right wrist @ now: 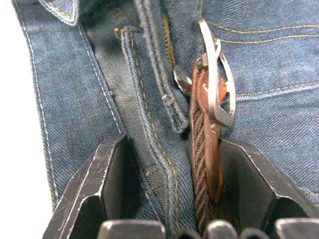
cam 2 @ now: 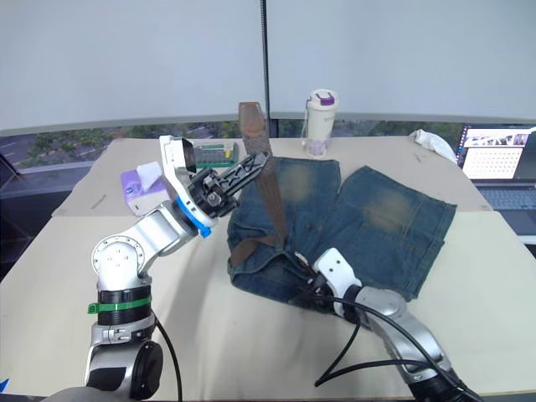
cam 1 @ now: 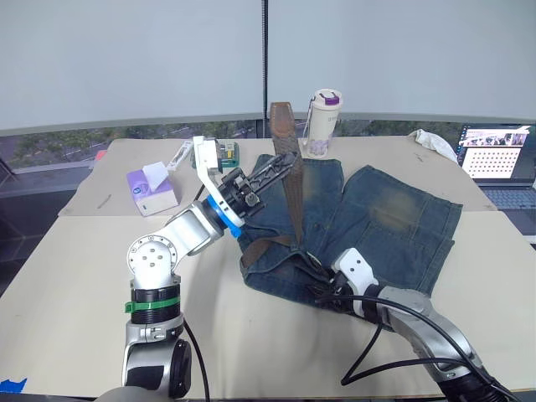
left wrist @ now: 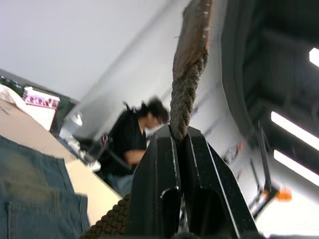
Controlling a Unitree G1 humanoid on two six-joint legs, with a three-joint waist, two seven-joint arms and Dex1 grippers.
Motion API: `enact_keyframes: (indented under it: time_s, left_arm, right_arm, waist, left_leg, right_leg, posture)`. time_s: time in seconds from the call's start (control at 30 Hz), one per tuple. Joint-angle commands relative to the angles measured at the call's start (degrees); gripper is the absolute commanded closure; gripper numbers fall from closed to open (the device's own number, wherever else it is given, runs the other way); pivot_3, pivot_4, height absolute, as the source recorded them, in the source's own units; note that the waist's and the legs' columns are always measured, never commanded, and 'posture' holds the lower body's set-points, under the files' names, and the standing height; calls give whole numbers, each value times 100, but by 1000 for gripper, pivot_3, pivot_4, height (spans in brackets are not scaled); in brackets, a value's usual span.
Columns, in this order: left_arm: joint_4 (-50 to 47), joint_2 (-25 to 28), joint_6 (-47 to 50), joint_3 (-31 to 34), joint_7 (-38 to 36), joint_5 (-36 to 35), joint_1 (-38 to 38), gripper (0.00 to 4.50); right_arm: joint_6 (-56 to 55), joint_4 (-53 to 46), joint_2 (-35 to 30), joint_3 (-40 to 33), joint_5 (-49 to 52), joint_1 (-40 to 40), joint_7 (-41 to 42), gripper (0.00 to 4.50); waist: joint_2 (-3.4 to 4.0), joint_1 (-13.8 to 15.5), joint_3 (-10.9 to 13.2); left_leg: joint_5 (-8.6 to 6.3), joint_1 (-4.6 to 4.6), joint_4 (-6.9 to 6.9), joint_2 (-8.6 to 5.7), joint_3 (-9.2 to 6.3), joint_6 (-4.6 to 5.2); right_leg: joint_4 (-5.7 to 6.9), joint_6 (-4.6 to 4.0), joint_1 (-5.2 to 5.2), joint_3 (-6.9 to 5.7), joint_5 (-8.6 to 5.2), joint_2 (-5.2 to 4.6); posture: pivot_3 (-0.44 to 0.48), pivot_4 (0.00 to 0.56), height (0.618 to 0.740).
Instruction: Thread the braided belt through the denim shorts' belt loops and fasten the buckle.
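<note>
The denim shorts (cam 1: 377,218) are spread at centre frame on the table (cam 1: 75,293). The braided belt (cam 1: 293,188) is lifted upward from the waistband, clamped just below its leather tip in the left gripper (cam 1: 266,177). The buckle (right wrist: 215,84) is seen ahead of the right gripper (right wrist: 172,172), whose fingers are spread around waistband and belt.

Desk (cam 1: 100,327): purple tissue box (cam 1: 152,190) near left side; white tumbler with purple lid (cam 1: 322,123) upright at far edge. Open laptop (cam 1: 498,163) at far right, crumpled white cloth (cam 1: 433,141) just beside it. Seated person (left wrist: 130,142) in background, blurred.
</note>
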Motion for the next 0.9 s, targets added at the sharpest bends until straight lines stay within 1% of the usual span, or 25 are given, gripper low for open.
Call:
enact_keyframes:
  time_s: [0.03,0.23,0.33,0.53,0.73,0.9]
  left_arm:
    - [36,-30,-223,233,260,-321,-315,4500]
    - [206,-44,-327,341,477,-505,-430,4500]
    - [261,-141,-442,466,667,-756,-529,4500]
    - [251,-223,-568,540,914,-1012,-543,4500]
    - [97,82,-273,82,521,-473,-246,4500]
    - [-31,309,-155,-239,205,-88,-41,4500]
  right_arm:
    - [97,138,-35,190,-216,132,107,1429]
    - [24,218,-86,236,-447,161,179,1429]
    - [0,254,-128,274,-564,195,206,1429]
    - [-25,245,-93,284,-673,258,231,1429]
    - [-231,198,-22,174,-645,231,272,1429]
    - [-340,-253,142,-289,-121,201,482,1429]
  waist:
    - [-2,2,0]
    - [-3,2,-2]
    - [-6,8,-2]
    - [-9,5,-3]
    - [-9,6,-5]
    - [-9,7,-5]
  left_leg:
    - [3,0,0,0,0,-5]
    - [8,1,0,-1,0,-14]
    - [8,0,1,-1,0,-14]
    - [9,0,1,-1,0,-16]
    - [9,1,0,-1,1,-17]
    - [9,0,0,-2,0,-17]
  right_leg:
    - [0,0,0,0,0,0]
    - [1,0,1,0,0,0]
    - [1,0,1,0,0,-1]
    - [1,0,0,1,0,0]
    - [1,0,1,1,0,1]
    - [1,0,0,1,0,1]
  posture:
    - [0,150,740]
    - [0,150,740]
    - [0,150,740]
    - [0,150,740]
    - [0,150,740]
    - [0,150,740]
